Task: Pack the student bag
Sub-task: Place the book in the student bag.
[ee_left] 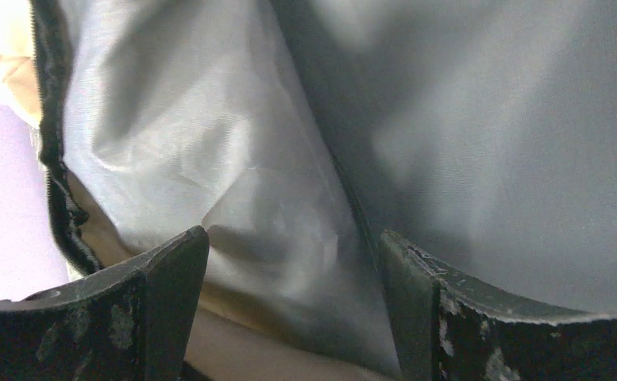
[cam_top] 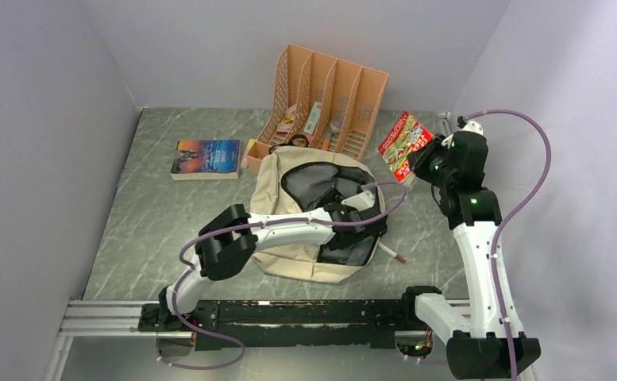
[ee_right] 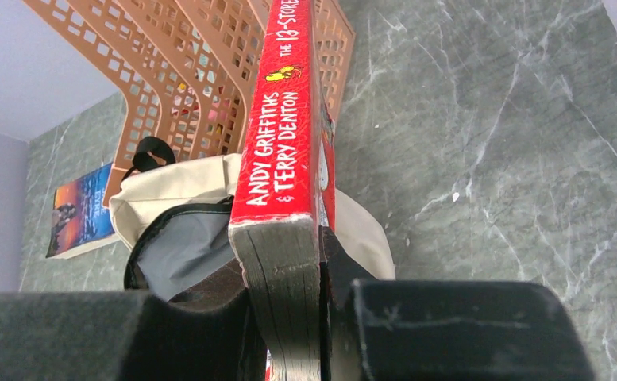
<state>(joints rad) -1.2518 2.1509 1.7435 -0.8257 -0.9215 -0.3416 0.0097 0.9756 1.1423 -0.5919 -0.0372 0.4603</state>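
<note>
Lying in the middle of the worktop, the bag [cam_top: 277, 173] is open. The left gripper [ee_left: 293, 248] is inside it, spread wide. The right gripper [ee_right: 293, 317] pinches a red book [ee_right: 281, 143] up near the far right corner.

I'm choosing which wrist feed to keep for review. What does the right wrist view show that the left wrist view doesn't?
Only the right wrist view: the right gripper shut on a red book, plus the orange file organizer, a second book lying flat and the marbled table. Only the left wrist view: the left gripper, jaws open and empty, close up to the fabric. Both: the student bag, its beige shell and grey lining, from outside in one view and up close in the other.
</note>
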